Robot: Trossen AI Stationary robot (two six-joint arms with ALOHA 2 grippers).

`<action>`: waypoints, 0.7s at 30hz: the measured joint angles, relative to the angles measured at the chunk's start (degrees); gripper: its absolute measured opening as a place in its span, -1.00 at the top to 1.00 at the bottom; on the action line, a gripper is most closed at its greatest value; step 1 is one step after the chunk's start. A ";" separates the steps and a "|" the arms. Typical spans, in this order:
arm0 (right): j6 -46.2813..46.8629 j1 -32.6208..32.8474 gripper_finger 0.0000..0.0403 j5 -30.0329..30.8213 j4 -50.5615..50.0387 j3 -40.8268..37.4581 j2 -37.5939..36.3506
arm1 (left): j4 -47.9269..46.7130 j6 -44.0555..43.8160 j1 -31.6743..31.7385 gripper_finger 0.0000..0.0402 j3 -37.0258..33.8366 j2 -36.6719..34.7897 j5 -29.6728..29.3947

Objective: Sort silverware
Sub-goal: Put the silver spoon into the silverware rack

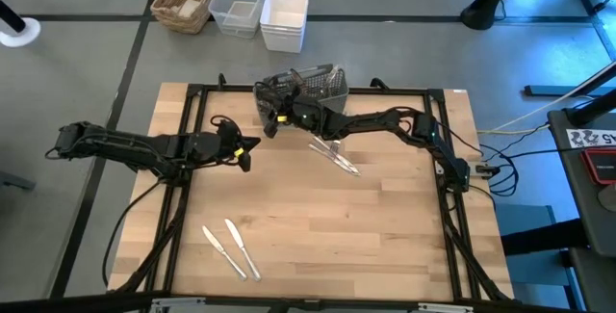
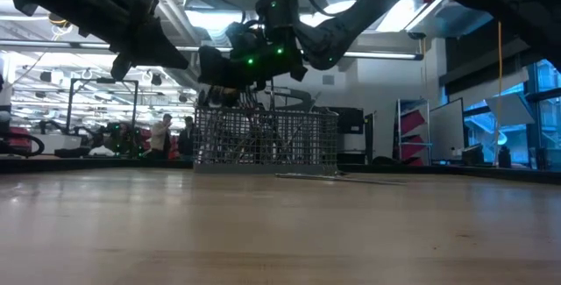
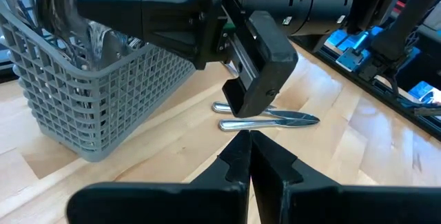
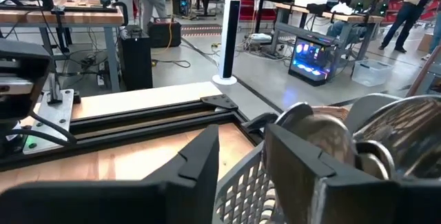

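A grey mesh caddy [image 1: 318,82] stands at the table's far middle with spoons [image 4: 331,138] upright in it. My right gripper [image 4: 241,162] hovers open and level at the caddy's left rim [image 4: 238,182], nothing between its fingers. Two knives [image 1: 334,155] lie flat on the wood just near of the caddy, also in the left wrist view [image 3: 272,120]. Another two knives [image 1: 231,249] lie near the front edge. My left gripper [image 3: 249,156] is shut and empty, raised over the table's left half [image 1: 245,149], pointing toward the caddy [image 3: 89,93].
Black frame rails [image 1: 192,140] run along the table's sides and far edge. A wicker basket [image 1: 185,0], a clear tub [image 1: 238,3] and a white tub [image 1: 284,16] sit on the floor beyond the far edge. Bare wood [image 1: 337,226] lies in the middle and near right.
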 joint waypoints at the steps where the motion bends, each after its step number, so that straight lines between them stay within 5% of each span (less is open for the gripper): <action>1: 0.00 0.00 0.39 0.00 0.04 0.00 -0.06 | 0.00 0.00 0.00 0.99 0.00 0.00 0.00; 8: -0.03 0.43 0.39 0.12 -3.00 -0.04 -3.31 | 0.01 -0.31 -0.98 0.99 0.00 -1.48 2.96; 21: -0.02 3.15 0.39 -0.21 -13.98 0.00 -12.46 | 0.01 -0.94 -9.90 0.99 0.02 -7.87 20.46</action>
